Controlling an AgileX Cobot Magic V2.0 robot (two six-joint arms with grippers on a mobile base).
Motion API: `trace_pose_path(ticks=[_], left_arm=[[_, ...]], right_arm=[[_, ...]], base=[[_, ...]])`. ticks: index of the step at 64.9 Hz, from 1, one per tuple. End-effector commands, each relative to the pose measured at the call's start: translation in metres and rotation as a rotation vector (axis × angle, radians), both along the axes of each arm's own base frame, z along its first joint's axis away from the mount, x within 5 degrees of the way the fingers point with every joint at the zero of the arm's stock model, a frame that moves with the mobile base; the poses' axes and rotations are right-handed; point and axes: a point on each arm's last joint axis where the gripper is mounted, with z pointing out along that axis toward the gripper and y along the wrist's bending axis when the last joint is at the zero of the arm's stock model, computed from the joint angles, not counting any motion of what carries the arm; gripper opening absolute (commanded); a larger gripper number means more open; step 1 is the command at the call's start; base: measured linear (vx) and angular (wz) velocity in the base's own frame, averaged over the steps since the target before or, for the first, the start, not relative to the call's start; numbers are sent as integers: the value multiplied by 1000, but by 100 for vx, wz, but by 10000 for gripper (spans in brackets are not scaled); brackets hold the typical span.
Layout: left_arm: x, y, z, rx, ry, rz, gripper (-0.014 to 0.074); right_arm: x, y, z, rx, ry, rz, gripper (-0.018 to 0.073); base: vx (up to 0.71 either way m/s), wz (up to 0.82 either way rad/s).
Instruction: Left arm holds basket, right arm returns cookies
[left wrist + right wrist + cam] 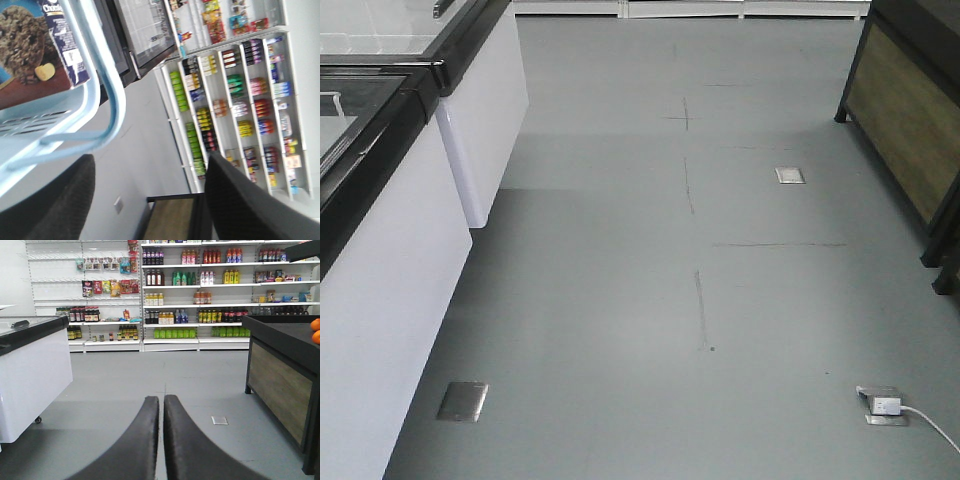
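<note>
While the left gripper (145, 165) is rolled way over sideways, its two black fingers (55, 205) sit spread wide, and the hoop handle (117, 100) of the blue basket (35, 120) runs just above them. Honestly can't tell if they touch it. Inside the basket, the cookies (25, 45) stand right against the rim by that handle. Over on the other side, the right gripper (161, 402) points level at the shelves (200, 290), fingers pressed together on nothing.

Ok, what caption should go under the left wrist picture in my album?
Chocolate cookie box sits in the light blue basket, with colourful shop shelves across the aisle.
</note>
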Motion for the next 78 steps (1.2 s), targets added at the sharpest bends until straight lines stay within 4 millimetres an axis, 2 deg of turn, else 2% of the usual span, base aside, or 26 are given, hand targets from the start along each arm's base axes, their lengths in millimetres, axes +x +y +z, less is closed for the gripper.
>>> trace_pose_path(ticks=[1, 26, 47, 59, 68, 78], left_arm=[[4, 5, 18, 1, -148, 17, 459], [25, 35, -13, -116, -213, 20, 490], [43, 59, -4, -81, -252, -17, 490], [47, 66, -12, -144, -256, -3, 477], [49, 69, -16, -158, -256, 3, 398], [46, 72, -17, -169, -253, 29, 155]], right_arm=[[-1, 0, 2, -15, -70, 1, -11], [-1, 0, 2, -15, -70, 1, -11], [-1, 0, 2, -15, -71, 1, -11], [-1, 0, 2, -15, -71, 1, -11], [-1, 0, 2, -15, -71, 1, -11], [-1, 0, 2, -15, -71, 1, -11]], base=[[0, 0], [0, 0], [0, 0], [0, 0], [0, 0], [0, 0]])
